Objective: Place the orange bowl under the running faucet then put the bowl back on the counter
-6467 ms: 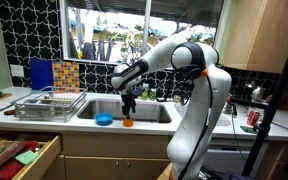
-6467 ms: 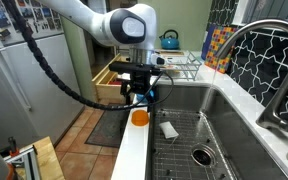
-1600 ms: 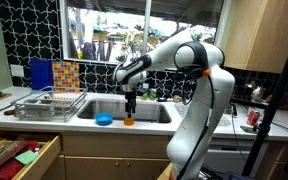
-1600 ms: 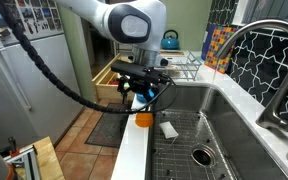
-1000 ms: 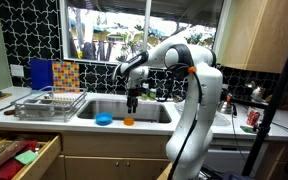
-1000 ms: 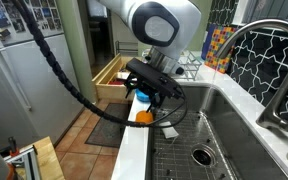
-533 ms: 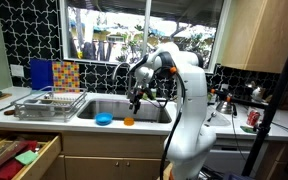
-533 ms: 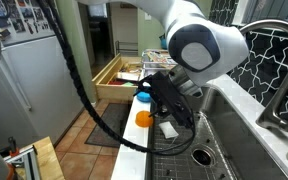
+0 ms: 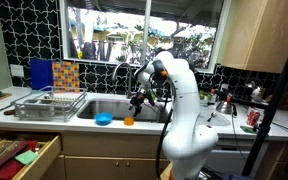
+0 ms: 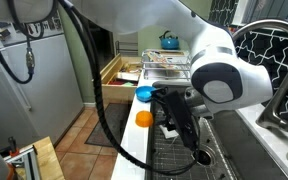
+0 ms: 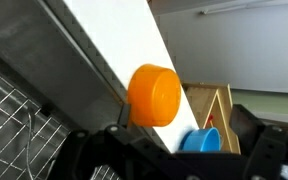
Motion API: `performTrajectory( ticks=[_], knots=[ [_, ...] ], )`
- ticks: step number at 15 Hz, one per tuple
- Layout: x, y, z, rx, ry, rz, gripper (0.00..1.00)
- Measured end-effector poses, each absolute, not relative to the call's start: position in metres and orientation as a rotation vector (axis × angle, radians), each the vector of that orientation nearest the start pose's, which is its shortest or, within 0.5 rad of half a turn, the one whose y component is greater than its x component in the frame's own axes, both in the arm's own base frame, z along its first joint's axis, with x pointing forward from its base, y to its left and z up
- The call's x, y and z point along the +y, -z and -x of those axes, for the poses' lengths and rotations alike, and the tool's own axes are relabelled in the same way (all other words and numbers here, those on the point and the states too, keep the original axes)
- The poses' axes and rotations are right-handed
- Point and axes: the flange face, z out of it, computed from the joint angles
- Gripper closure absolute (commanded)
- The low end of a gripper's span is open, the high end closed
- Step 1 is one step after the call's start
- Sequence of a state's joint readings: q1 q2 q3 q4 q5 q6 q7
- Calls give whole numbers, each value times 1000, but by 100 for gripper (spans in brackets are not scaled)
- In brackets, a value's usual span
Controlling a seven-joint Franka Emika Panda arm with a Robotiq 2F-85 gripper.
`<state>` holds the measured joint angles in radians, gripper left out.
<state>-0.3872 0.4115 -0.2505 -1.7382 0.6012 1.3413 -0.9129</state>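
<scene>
Clearance mattered: gripper [image 10: 200, 155] hung empty, jaws apart, over sink [image 10: 239, 140]; straight lift would spare orange bowl [image 10: 143, 118] on counter [image 10: 132, 152] edge.

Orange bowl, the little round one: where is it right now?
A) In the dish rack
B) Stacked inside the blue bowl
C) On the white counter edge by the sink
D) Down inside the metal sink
C: the small round orange plastic bowl sits by itself on the pale whitish counter strip in front of the steel sink, with the round blue bowl apart from it further along.
</scene>
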Motion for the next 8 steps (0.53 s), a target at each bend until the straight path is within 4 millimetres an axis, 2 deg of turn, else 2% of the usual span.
performTrajectory(
  ticks=[3, 8],
  knots=[
    [-273, -311, -509, -130, -263, 2204, 0],
    [-270, -294, -521, -119, -348, 2134, 0]
  ],
)
